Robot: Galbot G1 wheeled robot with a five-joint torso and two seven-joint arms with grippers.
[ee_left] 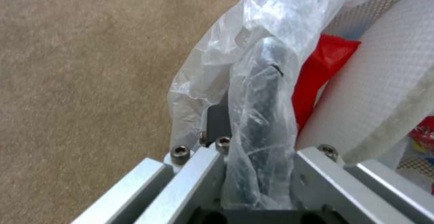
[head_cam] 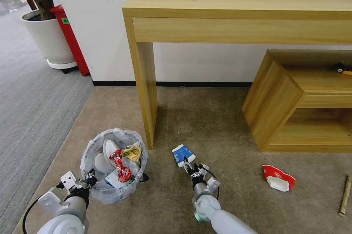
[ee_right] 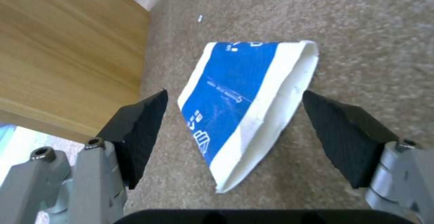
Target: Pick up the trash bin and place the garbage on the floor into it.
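step: carton pickup | left gripper (head_cam: 89, 182) fingers clamp trash bin (head_cam: 113, 164) rim | right gripper (head_cam: 189, 165) fingers wide, straddling blue-white carton (ee_right: 244, 112) on floor (head_cam: 205, 124) | next: likely close

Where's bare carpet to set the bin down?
Free: carpet between the blue-white carton and red-white cup, and under the desk. Crowded: by the desk leg, where the left gripper holds the trash bin and right gripper straddles the carton.
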